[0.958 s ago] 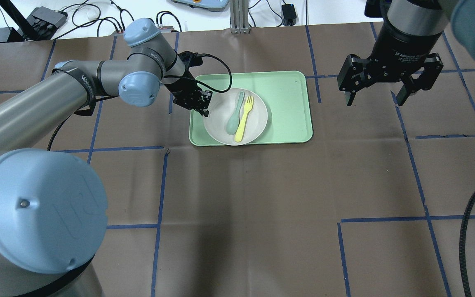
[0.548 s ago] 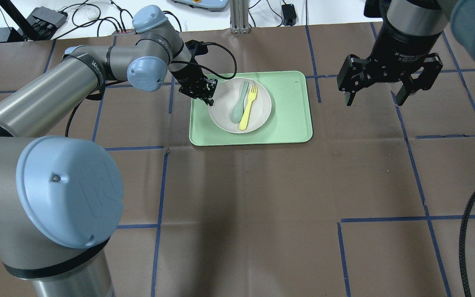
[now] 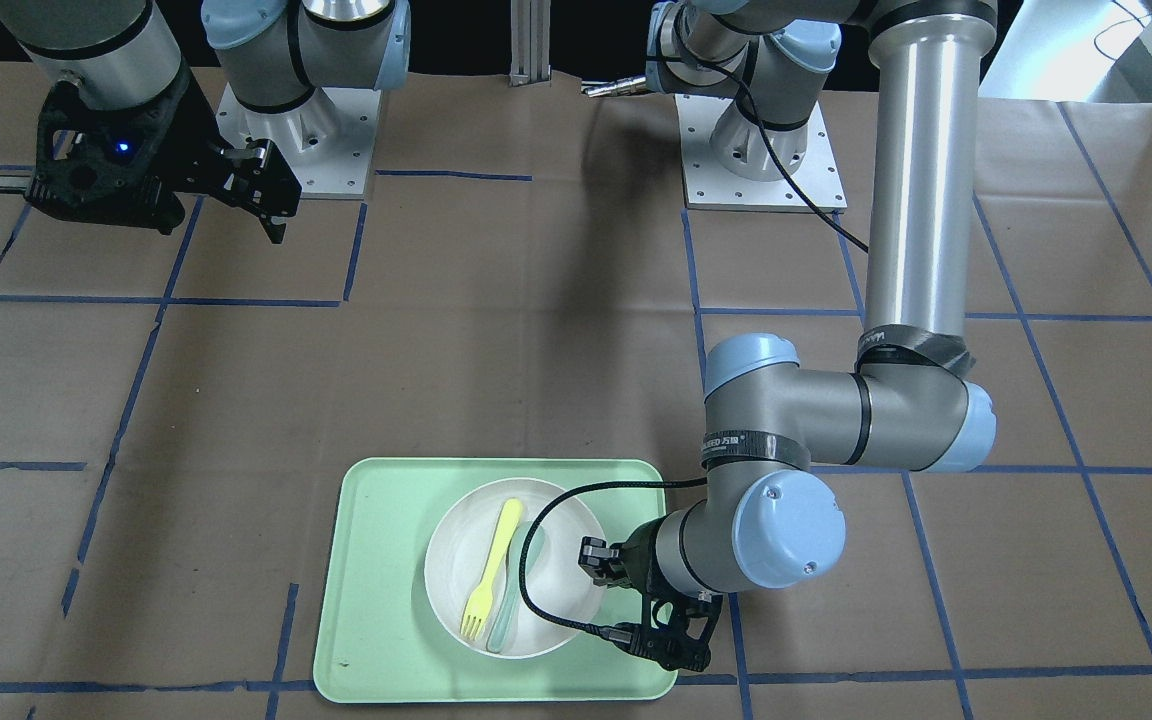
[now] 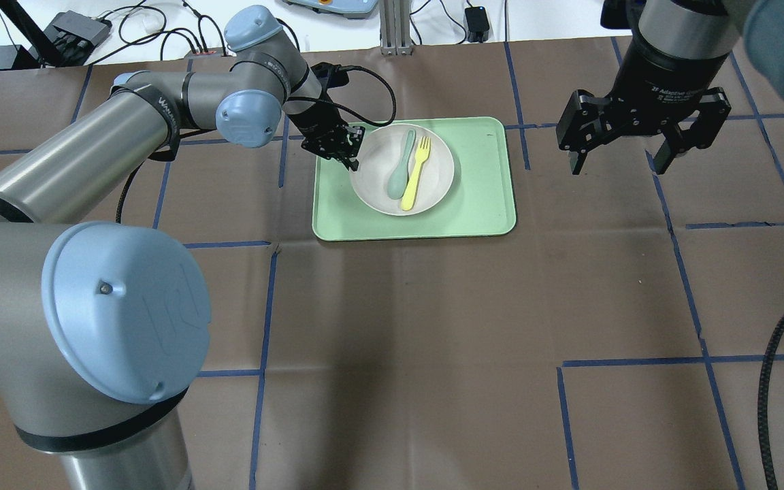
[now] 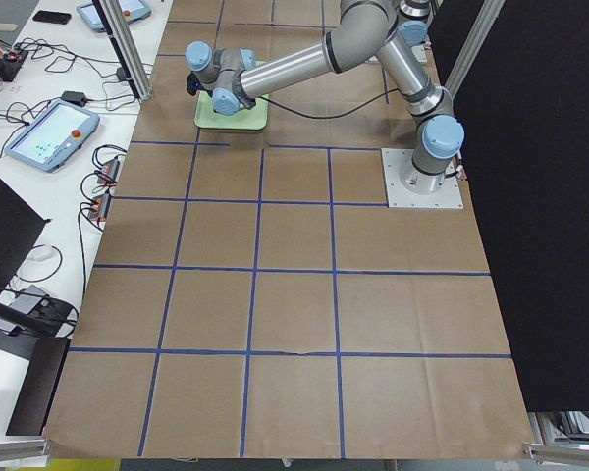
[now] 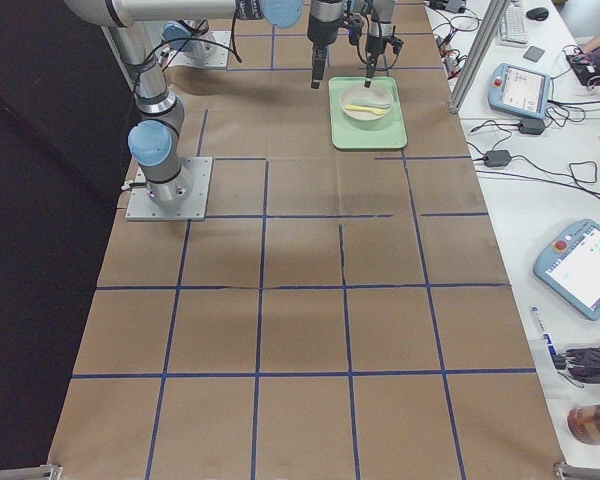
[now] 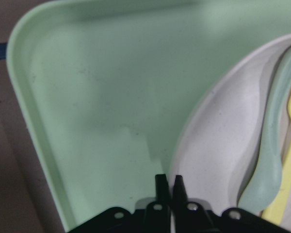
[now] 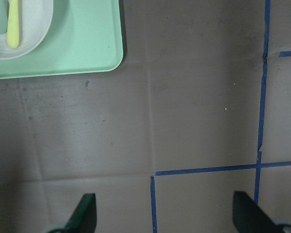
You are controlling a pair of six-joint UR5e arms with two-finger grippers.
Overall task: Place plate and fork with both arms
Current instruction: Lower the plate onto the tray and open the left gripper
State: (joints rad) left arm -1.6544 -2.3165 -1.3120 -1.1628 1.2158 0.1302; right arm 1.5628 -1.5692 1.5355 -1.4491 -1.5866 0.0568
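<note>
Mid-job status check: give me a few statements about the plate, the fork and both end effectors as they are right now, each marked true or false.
1. The left end effector is shut on the rim of the plate. True.
2. The fork lies on the tray beside the plate. False: it lies in the plate, next to the spoon.
3. The right end effector is open and holds nothing. True.
4. The right end effector hangs over the tray. False: it is over the bare table, off to the tray's side.
</note>
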